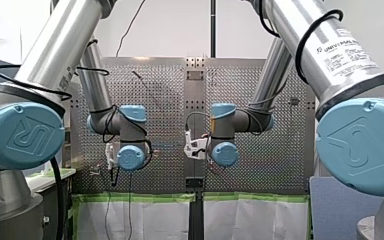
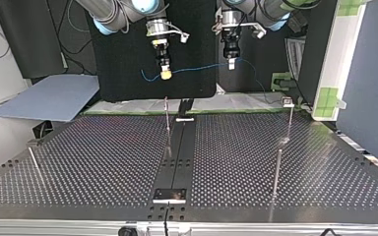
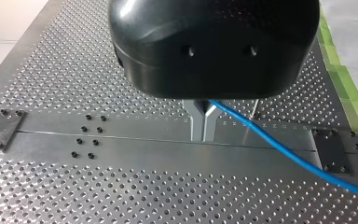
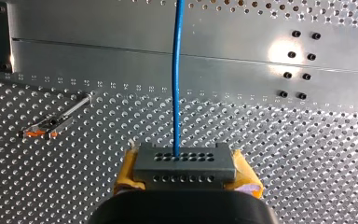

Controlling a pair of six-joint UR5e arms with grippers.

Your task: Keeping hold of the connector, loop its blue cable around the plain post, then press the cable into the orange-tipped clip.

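My right gripper (image 4: pixel 186 179) is closed on a grey rectangular connector with rows of holes (image 4: pixel 185 163), which is clamped between its yellow pads (image 4: pixel 126 176). A thin blue cable (image 4: pixel 176 84) leaves the connector's face and runs straight ahead, above the perforated metal bench (image 4: pixel 307 177). Off to one side of that gripper, well apart from it, stands a slim metal clip with an orange tip (image 4: pixel 51 125).

My left gripper (image 3: pixel 203 127) has its metal fingers (image 3: pixel 196 121) drawn together, and the cable appears to be pinched high between them. From there the cable trails off to the side and sags toward the bench.

In the top view both grippers hang well above the bench with the cable strung between them. A thin bare metal post (image 2: pixel 167 123) stands below them on the bench's right half, and no part of the cable touches it. By my reading, the loop is not yet begun.

The risks lie in the slack and the grip:
- If the two grippers pull apart while wrapping, the cable could go tight and drag the connector askew in the pads.
- The cable could also slip through the narrow metal fingers.
- A loop started too high would ride over the post's top.
- A sagging run may miss the clip's mouth.
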